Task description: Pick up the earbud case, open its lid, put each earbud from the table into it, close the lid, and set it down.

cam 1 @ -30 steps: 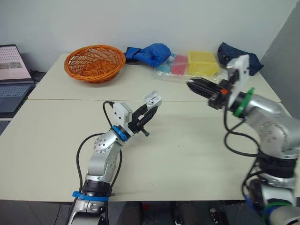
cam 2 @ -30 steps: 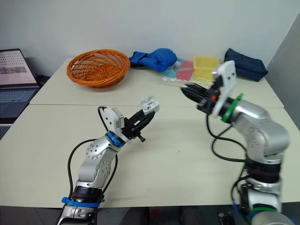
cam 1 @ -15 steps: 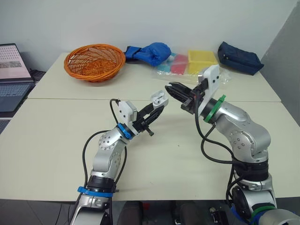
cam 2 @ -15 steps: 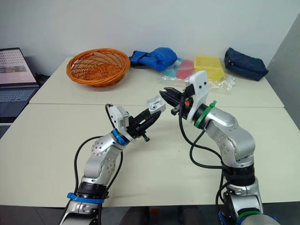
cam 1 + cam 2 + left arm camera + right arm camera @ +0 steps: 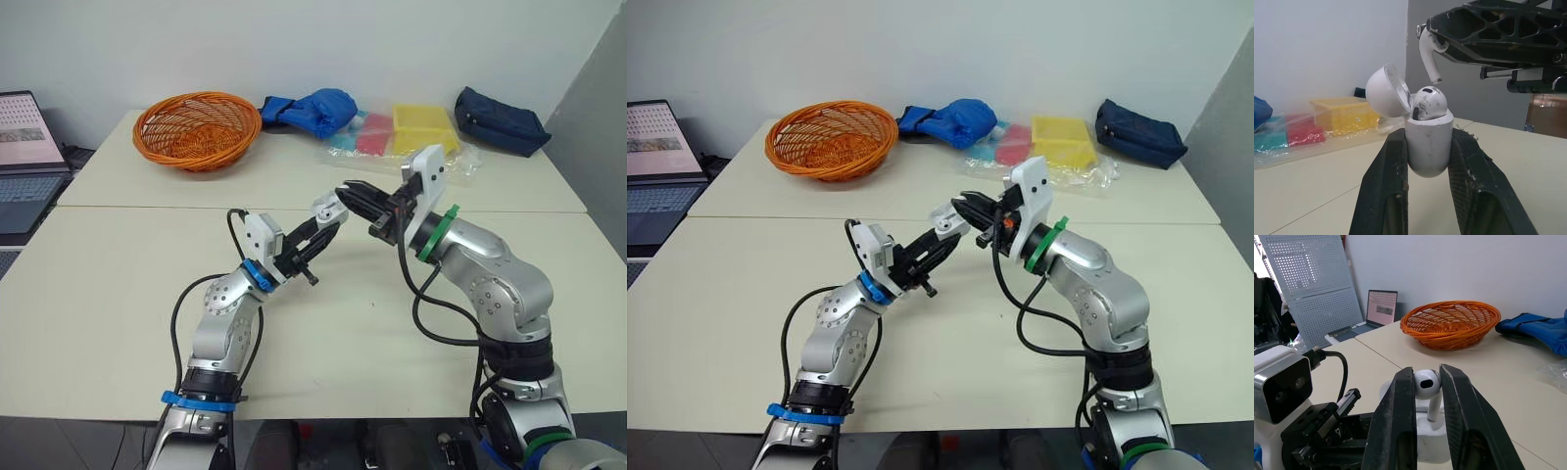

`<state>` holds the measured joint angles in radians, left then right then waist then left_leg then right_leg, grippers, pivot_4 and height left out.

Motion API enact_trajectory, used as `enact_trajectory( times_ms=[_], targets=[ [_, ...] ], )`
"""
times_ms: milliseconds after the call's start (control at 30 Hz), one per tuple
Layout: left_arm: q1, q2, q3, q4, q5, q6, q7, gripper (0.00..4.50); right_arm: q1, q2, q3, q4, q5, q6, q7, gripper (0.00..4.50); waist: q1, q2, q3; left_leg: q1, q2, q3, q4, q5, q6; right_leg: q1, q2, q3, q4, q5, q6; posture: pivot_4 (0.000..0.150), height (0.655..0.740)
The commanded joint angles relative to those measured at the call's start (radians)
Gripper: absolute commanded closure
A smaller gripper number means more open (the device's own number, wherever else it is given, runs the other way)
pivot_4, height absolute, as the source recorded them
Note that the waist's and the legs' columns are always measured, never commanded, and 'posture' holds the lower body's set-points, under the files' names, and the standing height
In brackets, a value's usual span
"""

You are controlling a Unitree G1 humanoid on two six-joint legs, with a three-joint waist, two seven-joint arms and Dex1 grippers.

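Both head eyes look down at the earbud case from well back; each wrist camera sits close beside it, apparently facing the other.

Over the table centre, the left gripper holds the earbud case, with the first earbud seated in it. The right gripper holds the second earbud just above the case. Along the table's far edge, left to right: basket, cloth bundle, packets, pouch. A laptop sits beyond the left edge.

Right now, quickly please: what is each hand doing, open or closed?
Left hand: closed on the earbud case, lid open, first earbud seated inside.
Right hand: closed on the second earbud, just above the case.
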<state>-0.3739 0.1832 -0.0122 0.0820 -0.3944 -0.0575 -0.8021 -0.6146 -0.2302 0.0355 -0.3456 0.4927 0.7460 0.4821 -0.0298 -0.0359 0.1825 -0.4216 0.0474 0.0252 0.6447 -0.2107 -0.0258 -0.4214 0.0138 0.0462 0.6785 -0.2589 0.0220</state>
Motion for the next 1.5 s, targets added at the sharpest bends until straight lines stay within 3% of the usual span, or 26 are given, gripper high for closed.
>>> enact_trajectory(
  times_ms=[33, 1000, 1233, 1367, 1500],
  targets=[
    [0.001, -0.009, -0.004, -0.039, -0.014, -0.022, -0.007, 3.77, 0.001, -0.008, 0.009, -0.004, -0.006, -0.034, 0.010, 4.14, 0.000, 0.000, 0.000, 0.000, 0.000, 0.000, 0.000, 0.000, 0.000, 0.000, 0.000, 0.000, 0.000, 0.000, 0.000, 0.150, 0.7400],
    [-0.034, -0.018, -0.023, -0.099, -0.017, 0.038, 0.036, 3.77, 0.031, -0.037, 0.041, 0.043, -0.074, -0.107, 0.018, 4.14, 0.000, 0.000, 0.000, 0.000, 0.000, 0.000, 0.000, 0.000, 0.000, 0.000, 0.000, 0.000, 0.000, 0.000, 0.000, 0.150, 0.7400],
    [-0.033, -0.019, -0.025, -0.100, -0.016, 0.039, 0.039, 3.77, 0.021, -0.027, 0.020, 0.044, -0.042, -0.095, 0.026, 1.72, 0.000, 0.000, 0.000, 0.000, 0.000, 0.000, 0.000, 0.000, 0.000, 0.000, 0.000, 0.000, 0.000, 0.000, 0.000, 0.150, 0.7400],
    [-0.033, -0.019, -0.026, -0.108, -0.015, 0.045, 0.044, 3.77, 0.011, -0.022, -0.031, 0.045, 0.009, -0.070, 0.029, 1.72, 0.000, 0.000, 0.000, 0.000, 0.000, 0.000, 0.000, 0.000, 0.000, 0.000, 0.000, 0.000, 0.000, 0.000, 0.000, 0.150, 0.7400],
    [-0.033, -0.016, -0.025, -0.116, -0.014, 0.054, 0.049, 3.77, -0.010, -0.056, -0.208, 0.013, 0.318, 0.124, 0.062, 1.72, 0.001, 0.000, 0.000, 0.000, 0.000, 0.000, 0.000, 0.000, 0.000, 0.000, 0.000, 0.000, 0.000, 0.000, 0.000, 0.150, 0.7400]
  ],
)
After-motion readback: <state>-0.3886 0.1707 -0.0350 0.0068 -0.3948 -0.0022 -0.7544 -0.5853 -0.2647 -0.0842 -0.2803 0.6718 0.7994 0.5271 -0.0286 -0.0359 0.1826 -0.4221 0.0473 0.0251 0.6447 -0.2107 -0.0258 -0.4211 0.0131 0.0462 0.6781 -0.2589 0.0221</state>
